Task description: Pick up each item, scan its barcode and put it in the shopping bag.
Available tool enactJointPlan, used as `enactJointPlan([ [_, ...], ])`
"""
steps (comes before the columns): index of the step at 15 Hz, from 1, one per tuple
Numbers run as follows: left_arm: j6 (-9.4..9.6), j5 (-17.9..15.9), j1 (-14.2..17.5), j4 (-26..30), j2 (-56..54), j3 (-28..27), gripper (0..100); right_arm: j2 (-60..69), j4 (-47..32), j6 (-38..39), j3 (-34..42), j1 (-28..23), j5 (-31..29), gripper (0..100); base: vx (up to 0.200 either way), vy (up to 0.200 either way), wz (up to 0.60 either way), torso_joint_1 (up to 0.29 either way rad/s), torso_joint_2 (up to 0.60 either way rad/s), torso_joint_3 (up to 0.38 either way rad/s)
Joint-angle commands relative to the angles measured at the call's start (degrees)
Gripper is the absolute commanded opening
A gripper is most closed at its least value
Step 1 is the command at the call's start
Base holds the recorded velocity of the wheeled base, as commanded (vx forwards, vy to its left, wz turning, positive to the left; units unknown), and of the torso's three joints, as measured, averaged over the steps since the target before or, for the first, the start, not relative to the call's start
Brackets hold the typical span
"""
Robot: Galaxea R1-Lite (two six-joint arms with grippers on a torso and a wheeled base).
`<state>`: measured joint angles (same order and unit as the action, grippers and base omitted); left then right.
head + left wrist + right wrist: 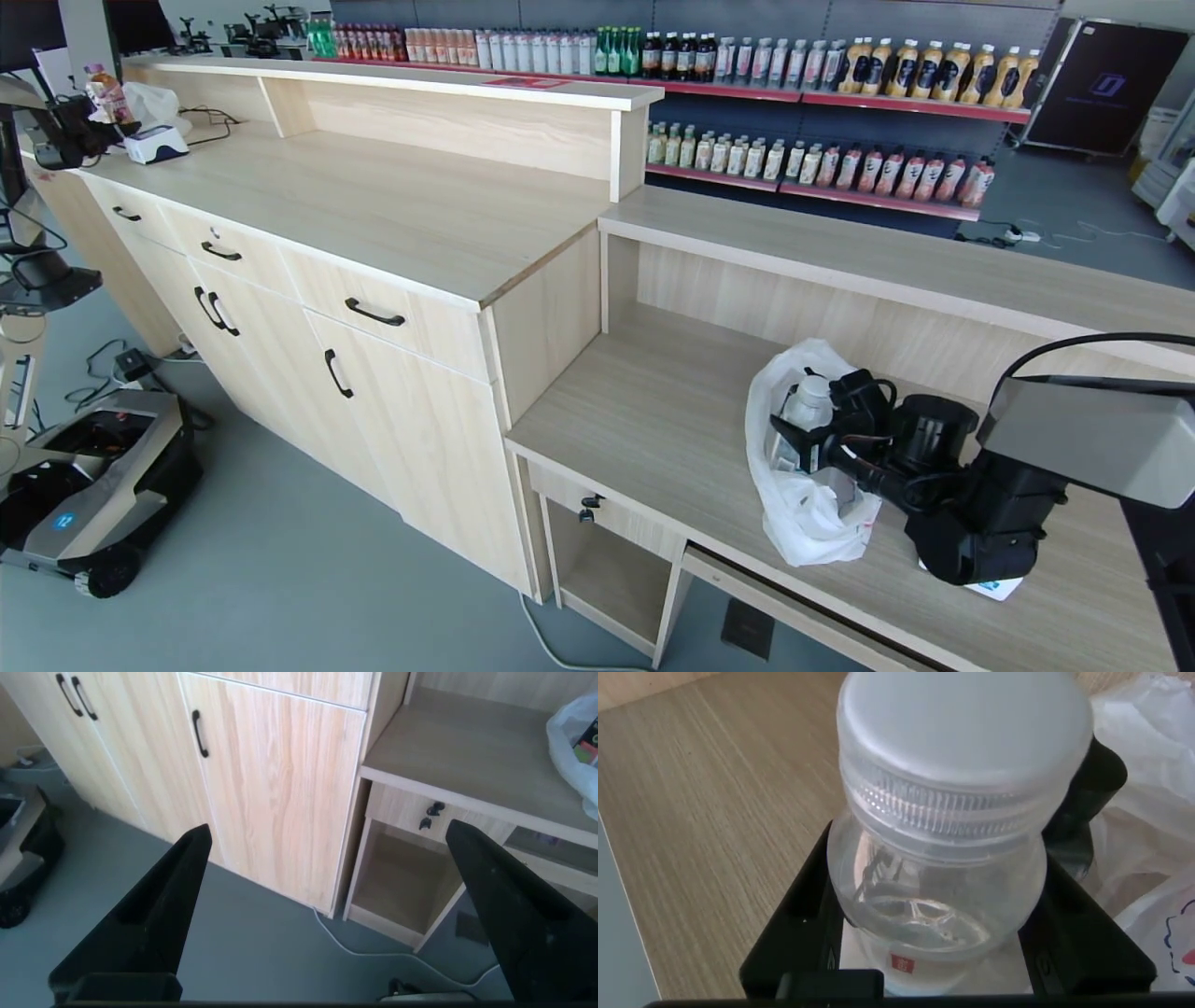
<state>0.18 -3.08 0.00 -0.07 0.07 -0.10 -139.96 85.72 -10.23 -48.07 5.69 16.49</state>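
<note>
A clear bottle (808, 403) with a white cap is held upright in my right gripper (810, 422), whose black fingers are shut on its body. In the right wrist view the bottle (962, 840) sits between the two pads of that gripper (948, 943). It hangs at the mouth of the white plastic shopping bag (812, 523), which lies crumpled on the low counter; the bag (1148, 831) shows beside the bottle. My left gripper (327, 840) is open and holds nothing, out over the grey floor in front of the cabinets, with the bag's edge (575, 733) far off.
The low wooden counter (653, 411) has a raised back ledge. A taller counter (373, 205) with drawers stands to the left. A flat white item (994, 588) lies under my right arm. Drink shelves (794, 65) line the back. Another robot's base (84, 485) is on the floor.
</note>
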Motion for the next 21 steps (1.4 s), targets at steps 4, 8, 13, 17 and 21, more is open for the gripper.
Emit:
enactJointPlan([
  [4, -0.01, -0.08, 0.0, -0.01, 0.01, 0.01, 100, 0.48, -0.56, -0.14, 0.61, 0.02, 0.03, 100, 0.0, 0.0, 0.0, 0.0, 0.0, 0.0],
  [8, -0.01, 0.01, 0.0, -0.01, 0.01, 0.01, 100, 3.38, -1.0, 0.12, 1.31, 0.11, 0.21, 100, 0.0, 0.0, 0.0, 0.0, 0.0, 0.0],
  [13, -0.01, 0.01, 0.0, -0.01, 0.01, 0.01, 100, 18.85, -9.44, 0.03, 6.5, 0.02, -0.06, 100, 0.0, 0.0, 0.0, 0.0, 0.0, 0.0],
  [17, -0.01, 0.01, 0.0, -0.01, 0.01, 0.01, 100, 38.36, -22.53, -4.45, 10.01, -1.91, -0.15, 100, 0.0, 0.0, 0.0, 0.0, 0.0, 0.0],
  [21, -0.01, 0.01, 0.0, -0.01, 0.01, 0.01, 100, 44.6, -24.38, -10.25, 11.07, -4.02, -0.59, 100, 0.0, 0.0, -0.45, -0.001, 0.0, 0.002],
])
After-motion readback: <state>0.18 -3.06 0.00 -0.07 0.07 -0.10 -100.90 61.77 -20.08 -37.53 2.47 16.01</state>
